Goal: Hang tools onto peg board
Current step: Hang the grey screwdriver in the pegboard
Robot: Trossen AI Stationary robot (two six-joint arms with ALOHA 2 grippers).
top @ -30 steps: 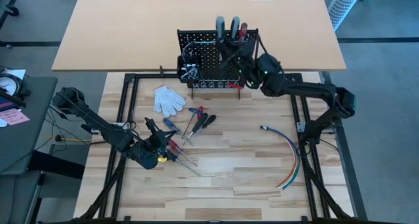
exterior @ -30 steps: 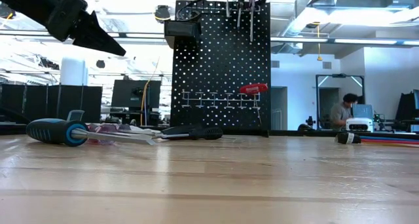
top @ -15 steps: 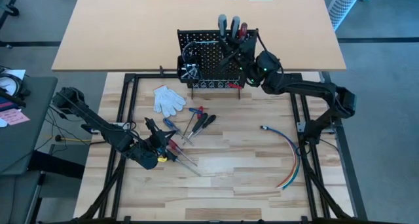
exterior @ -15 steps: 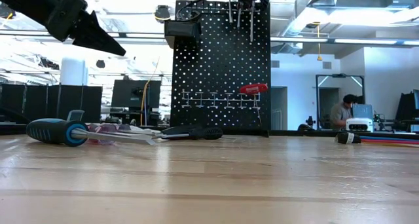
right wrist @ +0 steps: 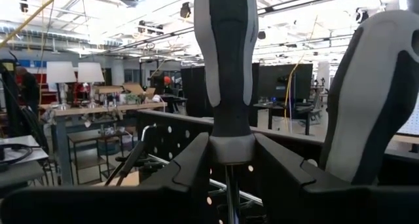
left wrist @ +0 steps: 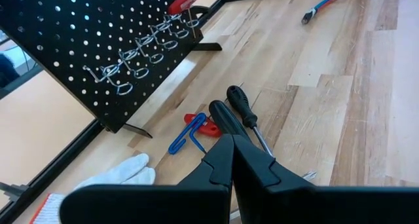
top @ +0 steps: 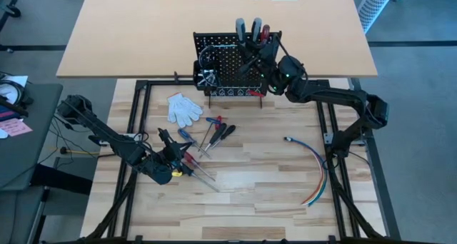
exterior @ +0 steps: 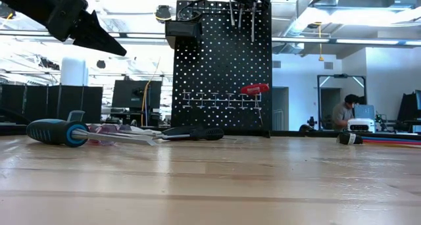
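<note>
The black peg board [top: 232, 69] stands upright at the table's far side, with a small black bin [top: 207, 78] at its left. A second grey-handled screwdriver [top: 243, 26] and a red-handled one [top: 265, 33] stand at its top, and a red-handled tool [exterior: 255, 89] hangs on a lower hook. My right gripper [top: 253, 55] is at the board's top, shut on a grey-and-black-handled screwdriver [right wrist: 226, 60]. My left gripper [left wrist: 232, 144] is shut and empty, raised above the loose tools [top: 207, 133] lying on the table. My right gripper pinches the screwdriver's handle at its lower collar [right wrist: 230, 145] between its two fingers. The fingers come about level from the table's right side and lie across the tool. The screwdriver stands upright, handle above the fingers, its thin shaft [exterior: 231, 13] hanging in front of the board's top rows.
White gloves [top: 184, 108] lie left of the board's foot. A bundle of coloured wires [top: 314, 165] lies on the right of the table. Blue-, black- and red-handled screwdrivers and a red T-handled hex key lie in a cluster beside my left gripper. A person sits far off in the room [exterior: 343, 113].
My right gripper has gone a little toward the table's left and far edge, along the board's top, carrying the grey-handled screwdriver upright. Its shaft has sunk slightly in front of the board. My left gripper has kept still.
</note>
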